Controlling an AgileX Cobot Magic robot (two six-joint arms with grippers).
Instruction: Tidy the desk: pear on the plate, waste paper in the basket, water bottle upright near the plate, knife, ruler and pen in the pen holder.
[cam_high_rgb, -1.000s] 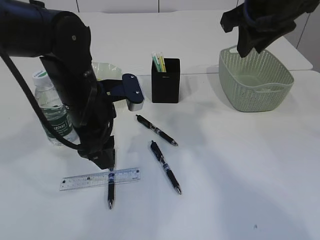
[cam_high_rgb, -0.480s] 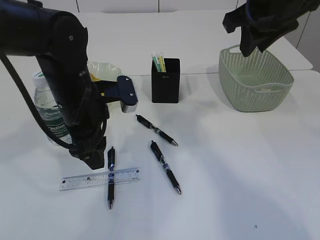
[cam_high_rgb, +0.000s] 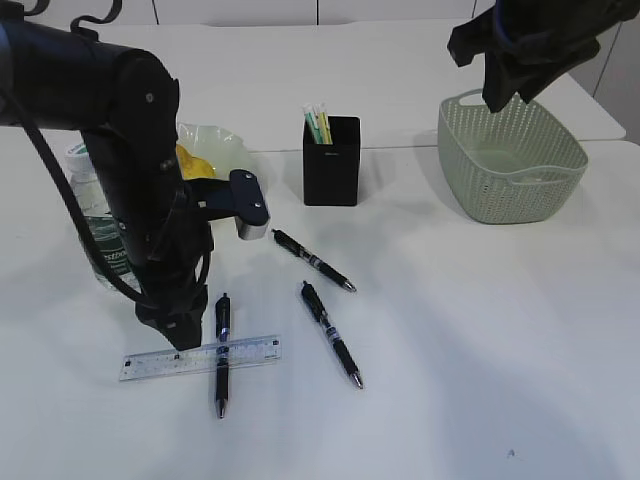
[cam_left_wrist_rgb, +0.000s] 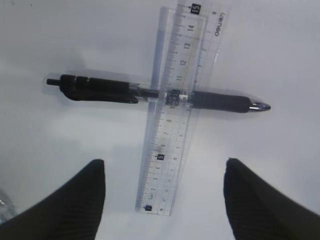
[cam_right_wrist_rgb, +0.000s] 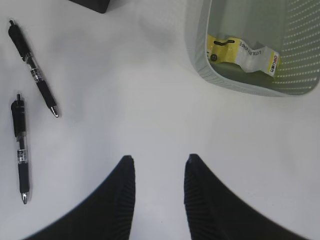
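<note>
The clear ruler (cam_high_rgb: 200, 357) lies flat on the desk (cam_high_rgb: 450, 330), and a black pen (cam_high_rgb: 221, 352) lies crosswise under it. My left gripper (cam_high_rgb: 183, 338) hangs open just above the ruler's left part. In the left wrist view the ruler (cam_left_wrist_rgb: 176, 130) runs between the open fingers (cam_left_wrist_rgb: 80, 200), over the crossing pen (cam_left_wrist_rgb: 100, 90). Two more pens (cam_high_rgb: 312, 260) (cam_high_rgb: 331, 334) lie mid-desk. The pear (cam_high_rgb: 186, 155) rests on the plate (cam_high_rgb: 218, 138). The water bottle (cam_high_rgb: 92, 205) stands upright behind my left arm. My right gripper (cam_right_wrist_rgb: 160, 157) is open and empty, high beside the basket (cam_right_wrist_rgb: 199, 65), which holds the waste paper (cam_right_wrist_rgb: 242, 51). I cannot make out the knife.
The black pen holder (cam_high_rgb: 331, 162) stands at the back centre with light green and yellow items sticking out. The basket (cam_high_rgb: 512, 165) sits at the back right. My left arm's bulk hides part of the bottle and plate.
My left gripper has shifted left, from over the crossing pen to over the ruler's left part, staying open. The right arm has barely moved.
</note>
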